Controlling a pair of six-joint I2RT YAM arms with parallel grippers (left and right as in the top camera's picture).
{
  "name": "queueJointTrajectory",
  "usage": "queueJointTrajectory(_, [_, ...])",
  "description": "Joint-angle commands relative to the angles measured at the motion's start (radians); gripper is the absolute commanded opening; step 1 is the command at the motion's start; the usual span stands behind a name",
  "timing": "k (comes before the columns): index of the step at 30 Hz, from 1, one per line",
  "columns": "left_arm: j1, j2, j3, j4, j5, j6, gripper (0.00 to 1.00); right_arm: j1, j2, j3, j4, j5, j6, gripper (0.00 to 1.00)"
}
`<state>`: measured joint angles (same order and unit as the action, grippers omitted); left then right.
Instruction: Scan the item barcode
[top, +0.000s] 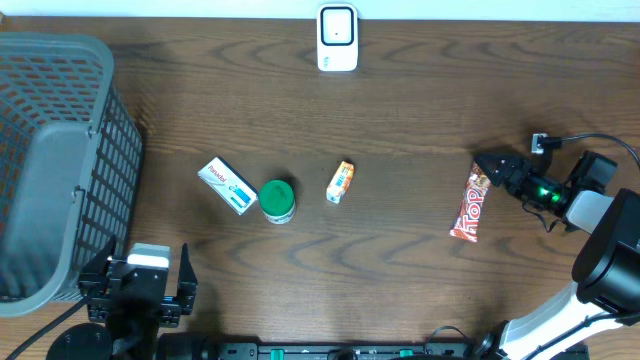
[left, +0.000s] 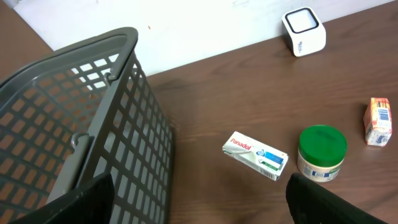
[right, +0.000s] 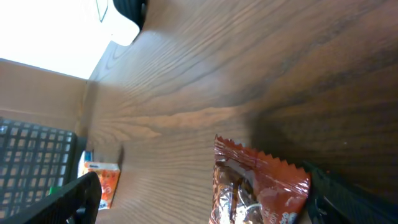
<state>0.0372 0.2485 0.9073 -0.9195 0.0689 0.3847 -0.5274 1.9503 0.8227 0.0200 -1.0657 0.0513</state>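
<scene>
Table (top: 420, 110) dark brown wood grain; basket (top: 118, 150) at nine o'clock grey lattice. Jar lid (top: 277, 195) green; wrapper (top: 470, 208) red.
</scene>
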Motion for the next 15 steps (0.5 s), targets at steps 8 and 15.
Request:
queueJointTrajectory(8, [-0.003, 0.004, 0.000, 0.000, -0.002, -0.013, 0.86, 0.021, 0.129, -0.087, -0.058, 0.267, 0.041, 0.92])
queueJointTrajectory(15, [-0.003, 0.004, 0.000, -0.001, -0.002, -0.013, 0.86, 0.021, 0.236, -0.072, -0.060, 0.275, 0.065, 0.93])
